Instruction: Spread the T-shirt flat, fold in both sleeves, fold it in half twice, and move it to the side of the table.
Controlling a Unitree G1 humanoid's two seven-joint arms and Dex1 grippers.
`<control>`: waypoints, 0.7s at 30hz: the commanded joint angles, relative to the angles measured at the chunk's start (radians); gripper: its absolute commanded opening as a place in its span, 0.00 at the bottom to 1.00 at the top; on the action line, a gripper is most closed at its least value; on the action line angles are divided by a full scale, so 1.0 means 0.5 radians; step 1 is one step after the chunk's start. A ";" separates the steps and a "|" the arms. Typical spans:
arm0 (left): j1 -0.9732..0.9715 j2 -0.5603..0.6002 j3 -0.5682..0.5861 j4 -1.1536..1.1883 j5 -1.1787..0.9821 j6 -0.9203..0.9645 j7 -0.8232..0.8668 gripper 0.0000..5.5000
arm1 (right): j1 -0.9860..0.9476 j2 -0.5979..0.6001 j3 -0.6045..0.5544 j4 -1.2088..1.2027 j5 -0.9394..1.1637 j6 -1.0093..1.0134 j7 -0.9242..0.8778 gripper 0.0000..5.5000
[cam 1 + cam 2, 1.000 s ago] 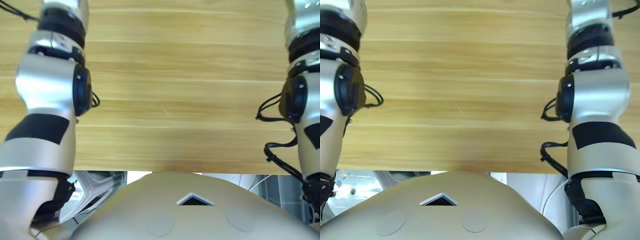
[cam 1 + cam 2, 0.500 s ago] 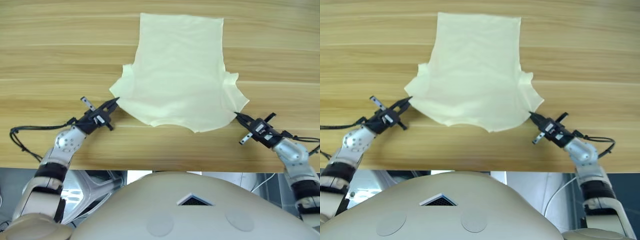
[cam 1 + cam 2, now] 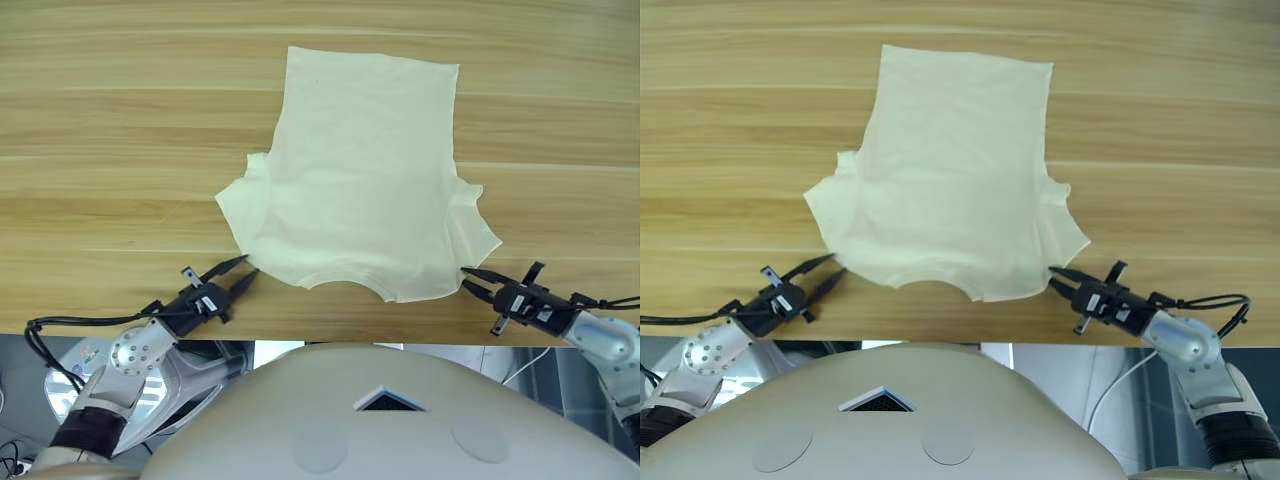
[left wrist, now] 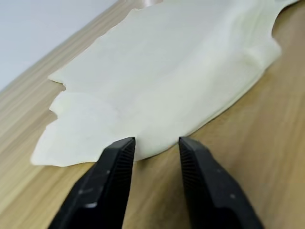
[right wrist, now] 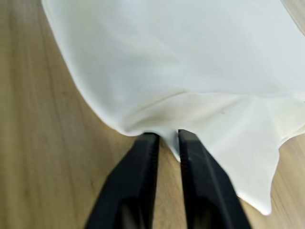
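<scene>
The pale yellow T-shirt (image 3: pixel 365 170) is seen spread on the wooden table (image 3: pixel 120 120), with its hem at the far side and its curved neckline (image 3: pixel 340 285) close to the near table edge. The body is laid mostly flat. The short sleeve on the left (image 3: pixel 240 195) lies out to the side, and the sleeve on the right (image 3: pixel 475 220) is slightly rumpled, with a soft fold along its seam.

The left gripper (image 3: pixel 250 266) is positioned low over the table at the shirt's near left corner. Its two black fingers (image 4: pixel 116 162) are held clearly apart, with the fabric edge lying just beyond the tips; nothing is gripped between them.

The right gripper (image 3: pixel 465 278) is placed at the near right corner, just beside the lower edge of the right sleeve. Its fingers (image 5: pixel 143 157) are parted by a narrow gap, the tips meeting the cloth's edge, and no fabric is seen clamped between them.
</scene>
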 commanded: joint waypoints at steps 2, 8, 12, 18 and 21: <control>0.147 0.025 -0.023 -0.100 -0.235 -0.008 -0.191 0.42 | 0.088 -0.025 -0.132 -0.196 0.166 0.062 0.081 0.25; 0.054 -0.058 0.073 -0.280 -0.754 0.012 -0.378 0.58 | 0.052 0.030 -0.385 -0.486 0.820 0.075 0.246 0.25; -0.150 -0.165 0.071 -0.307 -0.827 0.108 -0.456 0.60 | -0.288 0.054 -0.346 -0.316 0.911 0.191 0.405 0.25; -0.758 -0.367 -0.018 0.005 0.107 0.459 -0.103 0.60 | -1.421 0.506 0.110 0.400 0.002 0.401 -0.015 0.25; -0.885 -0.373 -0.126 0.085 0.365 0.429 -0.114 0.60 | -1.910 0.795 0.365 1.048 -0.457 0.383 -0.349 0.25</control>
